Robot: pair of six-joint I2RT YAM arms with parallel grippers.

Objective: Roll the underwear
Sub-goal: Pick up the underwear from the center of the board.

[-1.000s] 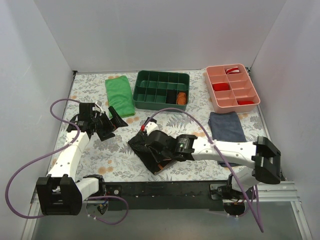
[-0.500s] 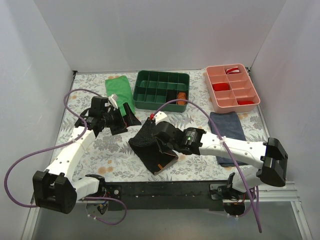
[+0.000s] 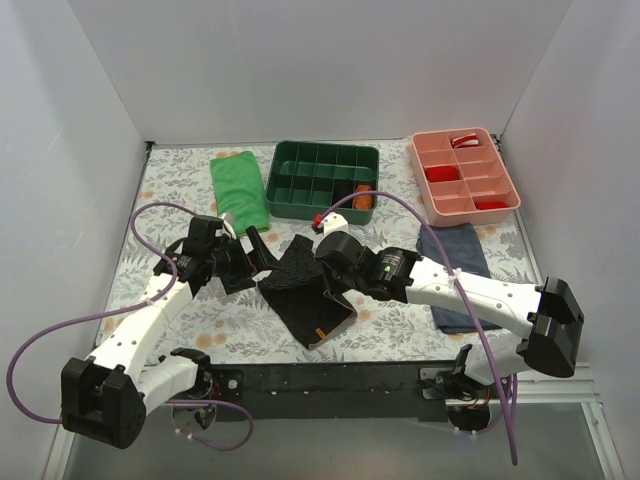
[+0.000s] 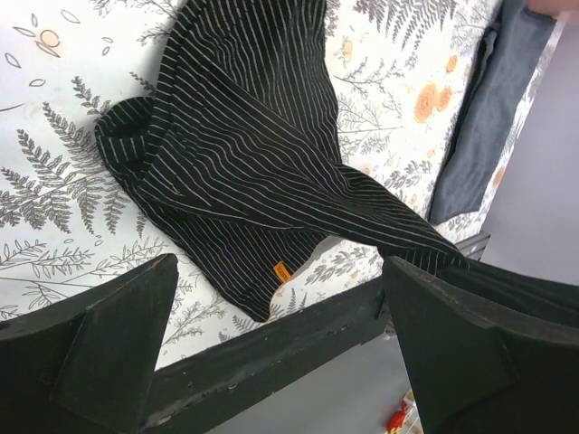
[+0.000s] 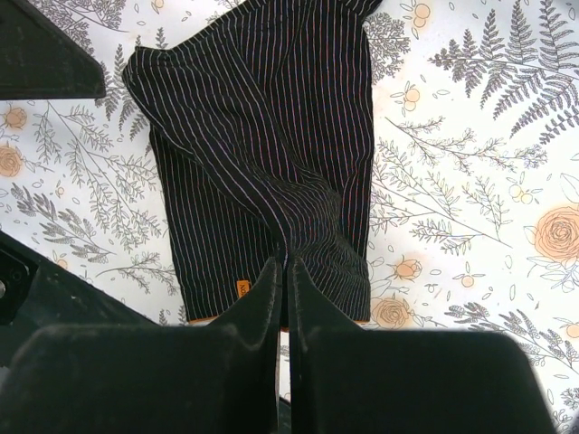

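The underwear (image 3: 303, 300) is black with pale pinstripes and lies crumpled on the floral table near the front middle, its small orange tag (image 3: 320, 334) toward the front edge. My right gripper (image 3: 320, 272) is shut on a raised fold of it, seen in the right wrist view (image 5: 283, 264) with the underwear (image 5: 262, 136) spread beyond the fingers. My left gripper (image 3: 256, 250) is open and empty just left of the underwear's left edge. In the left wrist view the underwear (image 4: 244, 172) lies ahead of the wide-apart fingers (image 4: 99, 344).
A bright green folded cloth (image 3: 239, 190) lies at the back left. A dark green divided tray (image 3: 322, 180) and a pink divided tray (image 3: 463, 187) stand at the back. A navy folded garment (image 3: 455, 255) lies at the right. The table's black front edge (image 3: 330, 378) is close.
My right gripper has moved toward the far side with the fabric pinched, pulling a fold up. My left gripper has moved right, up to the underwear's left edge.
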